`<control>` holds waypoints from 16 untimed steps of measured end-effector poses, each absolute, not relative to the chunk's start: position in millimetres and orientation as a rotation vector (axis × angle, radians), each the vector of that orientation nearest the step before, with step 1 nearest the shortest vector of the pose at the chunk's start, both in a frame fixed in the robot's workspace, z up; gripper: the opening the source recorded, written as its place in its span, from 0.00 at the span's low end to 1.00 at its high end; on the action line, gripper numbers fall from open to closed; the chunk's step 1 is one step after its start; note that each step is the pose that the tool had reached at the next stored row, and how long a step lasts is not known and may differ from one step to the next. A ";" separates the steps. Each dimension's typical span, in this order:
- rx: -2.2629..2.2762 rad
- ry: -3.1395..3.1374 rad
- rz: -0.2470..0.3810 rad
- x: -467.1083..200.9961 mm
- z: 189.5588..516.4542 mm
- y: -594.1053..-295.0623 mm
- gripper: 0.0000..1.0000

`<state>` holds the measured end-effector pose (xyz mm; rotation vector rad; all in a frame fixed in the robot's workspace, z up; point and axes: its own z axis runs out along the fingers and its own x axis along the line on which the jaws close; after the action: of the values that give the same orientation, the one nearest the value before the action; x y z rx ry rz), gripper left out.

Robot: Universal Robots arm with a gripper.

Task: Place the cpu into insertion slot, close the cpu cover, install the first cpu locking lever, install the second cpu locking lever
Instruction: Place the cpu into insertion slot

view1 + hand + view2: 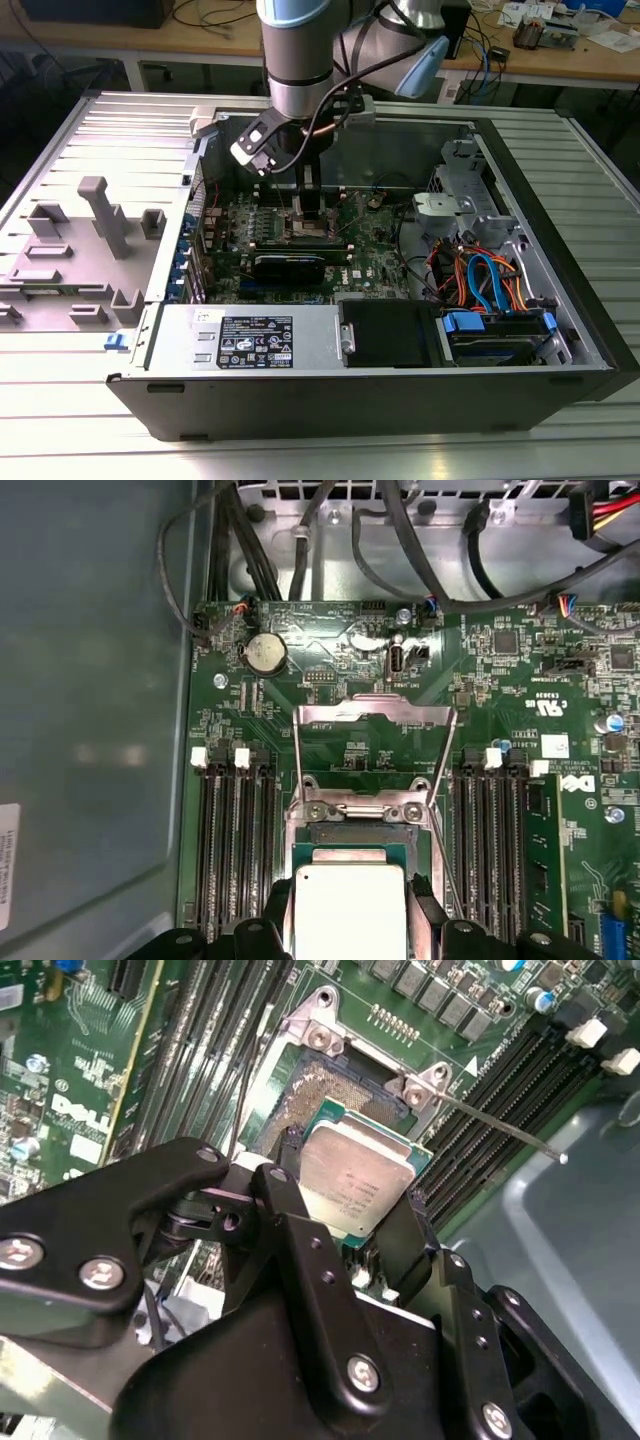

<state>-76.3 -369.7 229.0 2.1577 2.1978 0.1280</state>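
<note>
Main risk: the cpu (358,1182) goes down skewed or off-centre over the insertion slot (300,1085), so a corner catches the silvery rim or presses on the contact field. That would come from any tilt in the grip or a small offset, and the chip looks shifted toward the gripper side of the socket, not squarely over it. Second risk is a slip, as the hold is only on two thin edges. The gripper (354,1175) is part open on the cpu, one black finger (280,912) against each opposite side, metal top facing up. Can't tell if the chip already touches the socket or hangs just above it. The cpu cover (375,716) stands flipped open beyond the socket, and a thin locking lever (500,1130) is swung out clear beside the memory slots (235,830). In the exterior view the arm (300,60) reaches straight down into the open computer case (560,250), wrist vertical over the motherboard (375,245).
</note>
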 end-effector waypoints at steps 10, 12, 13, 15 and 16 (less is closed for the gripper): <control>2.158 2.198 0.128 -76.3 217.4 -370.5 0.54; 2.158 2.197 0.128 -76.4 214.8 -370.9 0.54; 2.158 2.197 0.128 -76.4 213.4 -371.0 0.54; 2.165 2.189 0.126 -76.1 210.1 -371.0 0.54; 2.167 2.187 0.126 -76.1 209.2 -371.1 0.54</control>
<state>-76.1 -371.1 209.2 2.1669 2.1873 0.1264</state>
